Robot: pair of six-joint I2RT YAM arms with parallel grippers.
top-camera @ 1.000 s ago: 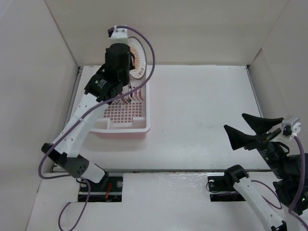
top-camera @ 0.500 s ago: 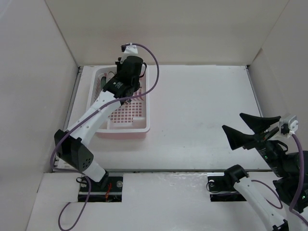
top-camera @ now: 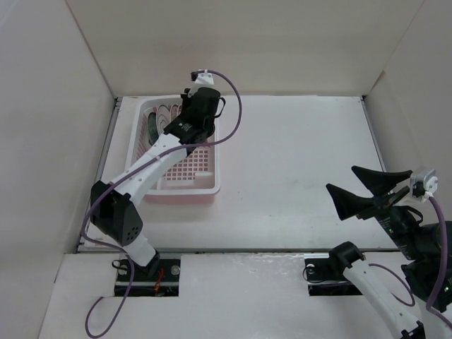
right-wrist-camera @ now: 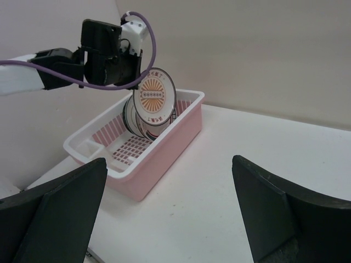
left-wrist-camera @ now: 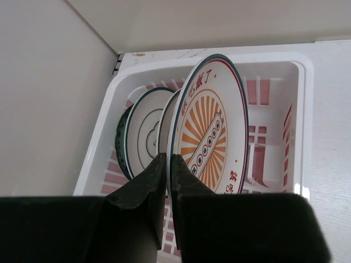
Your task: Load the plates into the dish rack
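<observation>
My left gripper (left-wrist-camera: 168,159) is shut on the rim of the orange sunburst plate (left-wrist-camera: 211,134) and holds it upright over the far end of the pale pink dish rack (left-wrist-camera: 104,148). Behind it in the rack stand a white plate with grey rings (left-wrist-camera: 143,134) and a dark-rimmed plate (left-wrist-camera: 119,139), on edge. In the right wrist view the orange plate (right-wrist-camera: 154,96) faces outward with its lower edge inside the rack (right-wrist-camera: 164,159). I cannot tell whether it touches the lattice. My right gripper (top-camera: 344,180) is open and empty, far to the right.
The rack (top-camera: 191,187) sits at the table's far left, close to the left cardboard wall (top-camera: 56,106) and the back wall. A small compartment (right-wrist-camera: 90,147) is at the rack's near end. White tabletop (top-camera: 296,155) lies between the rack and the right arm.
My left arm has brought the orange plate down from up against the back wall into the far end of the rack. The right arm has hardly moved.
</observation>
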